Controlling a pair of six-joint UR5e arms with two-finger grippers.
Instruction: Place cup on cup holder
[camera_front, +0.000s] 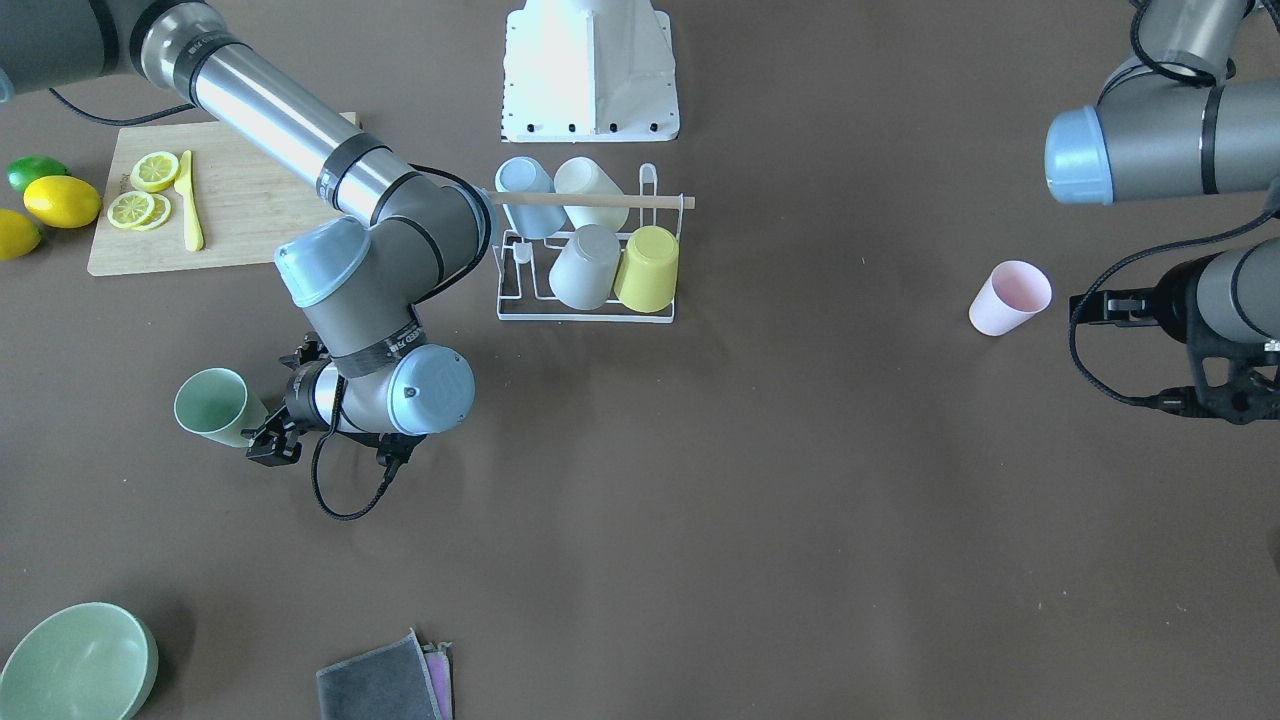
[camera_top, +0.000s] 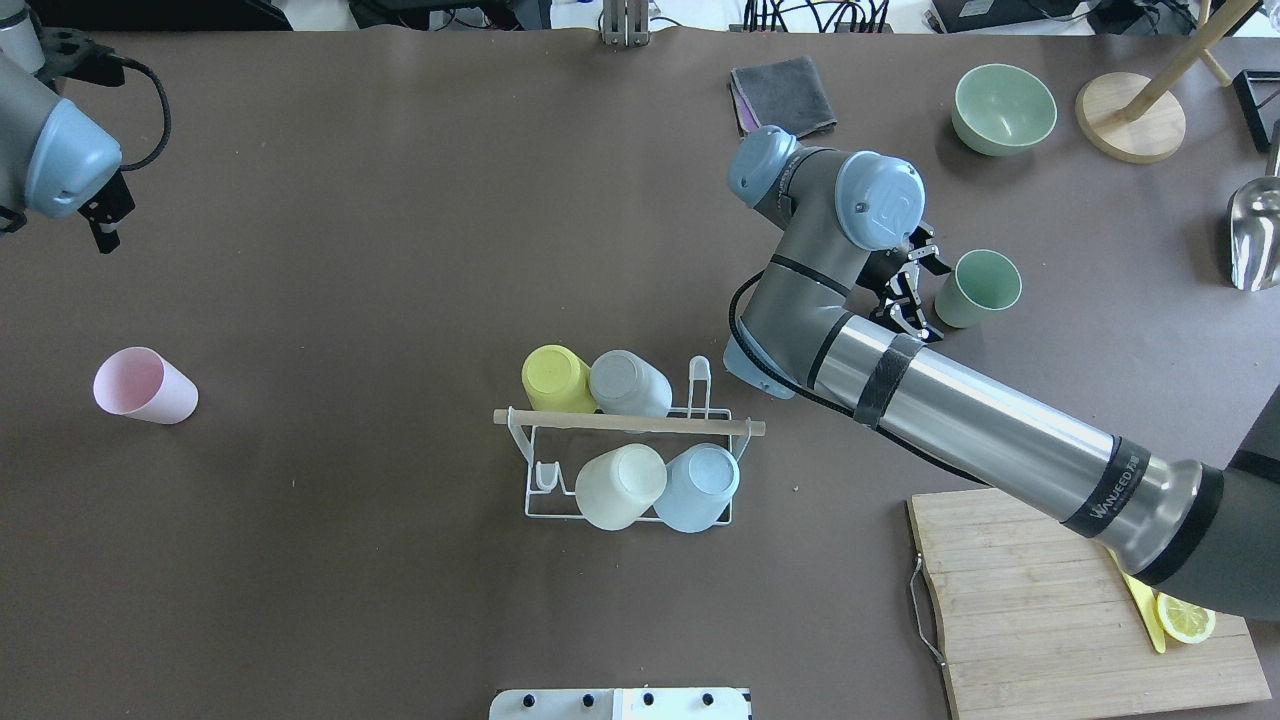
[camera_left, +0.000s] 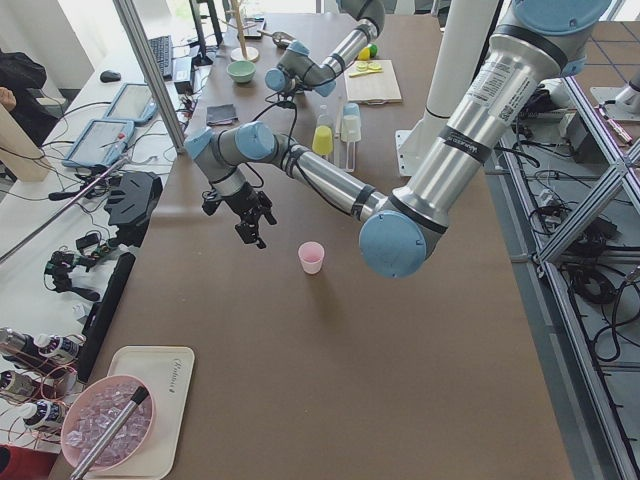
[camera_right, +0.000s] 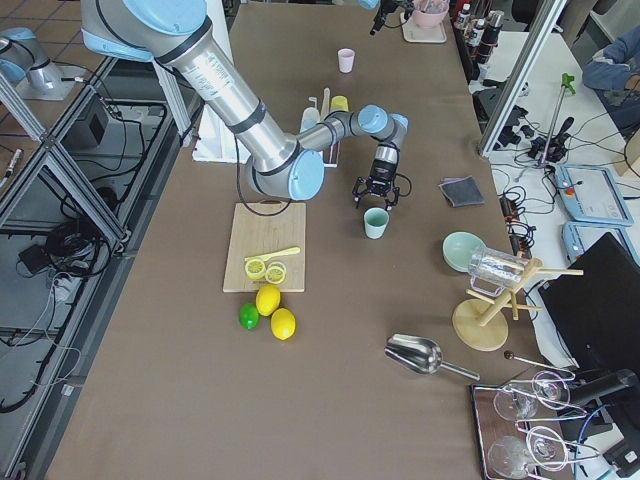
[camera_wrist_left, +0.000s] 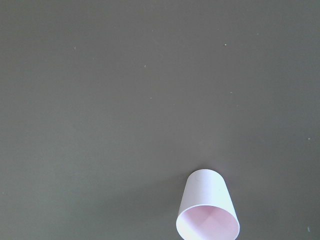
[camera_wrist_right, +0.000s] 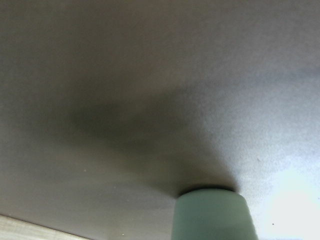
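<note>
We see the biggest hazard in the right arm (camera_top: 985, 425) itself. It slants from the lower right of the overhead view to the upper right, and its elbow hangs near the cup holder (camera_top: 630, 423) at centre frame. A careless swing back could catch the wooden rod and drag the whole light wire frame. The cup holder already carries four upturned cups, with a bare prong showing at its left end, and we judge that threading another cup in could knock a neighbour loose. The green cup (camera_top: 978, 290) stands mouth up on the table in the upper right. It has to be turned over on the way, and a thin wall pinched off-centre could slip then. The pink cup (camera_top: 145, 385) waits near the left edge, well apart from everything. The right gripper (camera_top: 905, 295) sits just beside the green cup, fingers parted with nothing between them, so closing from here may shove or tip it. The left gripper (camera_top: 103, 215), upper left, also looks parted and empty.
</note>
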